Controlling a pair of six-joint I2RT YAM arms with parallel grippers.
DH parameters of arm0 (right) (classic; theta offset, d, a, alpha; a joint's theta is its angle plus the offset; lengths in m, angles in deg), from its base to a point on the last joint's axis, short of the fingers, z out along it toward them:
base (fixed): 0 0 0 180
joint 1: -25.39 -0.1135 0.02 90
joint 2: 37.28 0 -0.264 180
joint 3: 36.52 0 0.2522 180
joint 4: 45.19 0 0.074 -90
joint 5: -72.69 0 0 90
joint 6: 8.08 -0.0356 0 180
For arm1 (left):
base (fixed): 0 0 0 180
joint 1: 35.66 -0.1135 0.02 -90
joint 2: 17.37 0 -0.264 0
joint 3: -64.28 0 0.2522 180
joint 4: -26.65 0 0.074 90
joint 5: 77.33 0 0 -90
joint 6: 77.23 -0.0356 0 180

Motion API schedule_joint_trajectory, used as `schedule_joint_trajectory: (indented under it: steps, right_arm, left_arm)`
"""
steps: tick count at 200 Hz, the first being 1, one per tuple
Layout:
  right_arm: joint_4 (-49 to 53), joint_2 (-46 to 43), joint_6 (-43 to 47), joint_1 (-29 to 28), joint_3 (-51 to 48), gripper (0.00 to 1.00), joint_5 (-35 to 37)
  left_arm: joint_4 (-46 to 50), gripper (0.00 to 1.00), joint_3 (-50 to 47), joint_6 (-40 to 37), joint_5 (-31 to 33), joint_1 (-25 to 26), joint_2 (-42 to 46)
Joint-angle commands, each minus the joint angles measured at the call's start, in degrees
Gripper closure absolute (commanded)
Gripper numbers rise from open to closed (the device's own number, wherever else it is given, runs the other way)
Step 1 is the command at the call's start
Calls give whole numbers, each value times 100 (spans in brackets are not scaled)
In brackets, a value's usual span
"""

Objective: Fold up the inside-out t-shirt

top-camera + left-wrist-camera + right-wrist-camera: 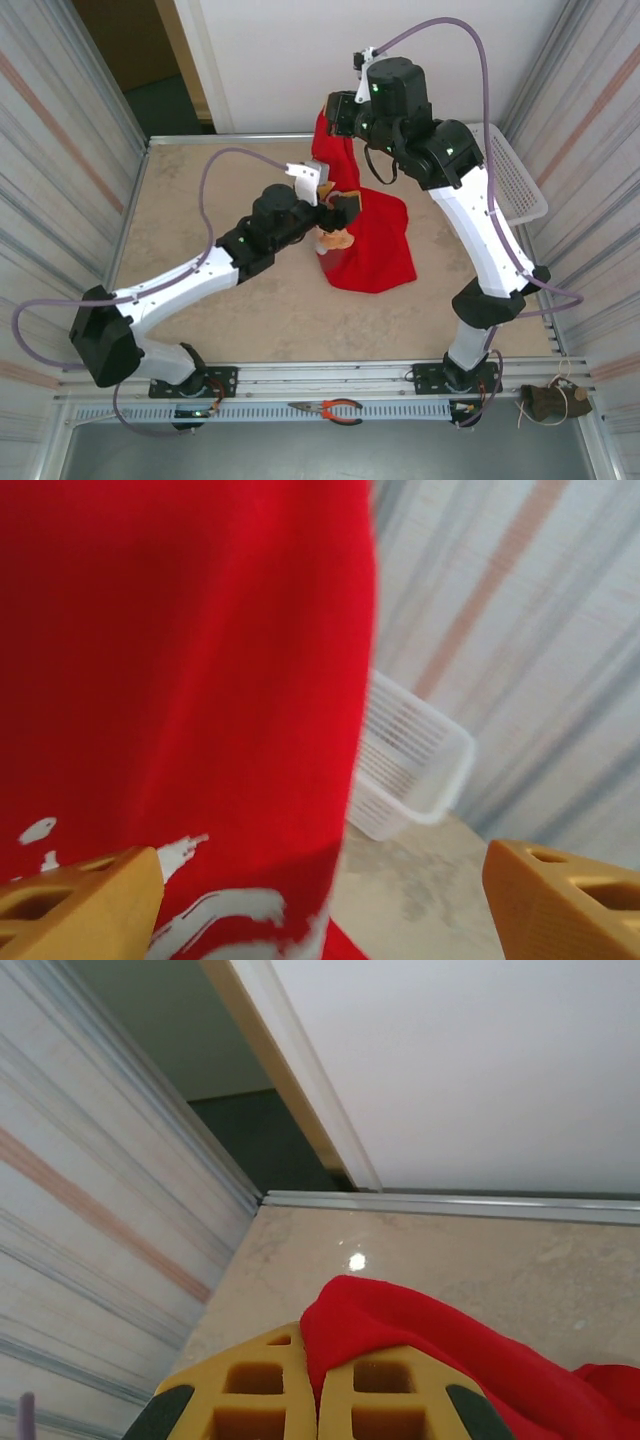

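Right side: we see the right gripper (318, 1360) raised over the table's rear, its jaws clenched on a fold of red cloth.
Shirt: the inside-out t-shirt (368, 240) hangs from that grip, and its lower part lies heaped on the table (200, 200) near the middle.
Left side: the left gripper (320, 865) sits just beside the shirt's printed face, its jaws spread wide and gripping nothing.
Far right: we see a white basket (415, 770).

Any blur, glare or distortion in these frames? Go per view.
Left wrist: t-shirt up close is soft and blurred, basket only slightly sharper. Right wrist: one small glare spot on the table, otherwise clean. Top external: even light, walls splay outward.
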Motion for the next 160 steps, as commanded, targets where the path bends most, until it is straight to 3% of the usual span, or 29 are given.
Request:
schedule_joint_trajectory:
  steps: [1,11,24,47,83,92,100,106,126,160]
  right_arm:
    - [-357,-71,-118,61,173,100,85]
    - [-322,-132,-114,186,229,100,53]
    - [-325,-261,-149,384,213,100,1]
    - [-453,-508,-195,552,129,100,-139]
    - [-839,-761,-168,301,-79,100,-123]
    - [-827,-709,-124,244,-74,100,-38]
    - [-819,-667,-87,211,-78,100,-1]
    - [-803,-629,-91,192,-75,100,19]
    - [-783,-526,-13,80,-84,100,140]
    - [-732,-374,155,-263,-120,100,411]
  left_arm:
    - [-96,49,184,-85,343,-456,154]
    - [-92,75,91,-33,68,-779,308]
    - [-7,100,41,75,-438,-1210,533]
    - [192,100,224,105,-1405,-1914,812]
    - [578,100,915,110,-2341,-2476,835]
    - [616,85,959,185,-2481,-2415,830]
    - [556,62,877,236,-2420,-2271,867]
    - [453,54,723,248,-2296,-2120,927]
    - [52,35,166,208,-1628,-1460,1103]
    - [-497,18,-292,40,-503,-540,970]
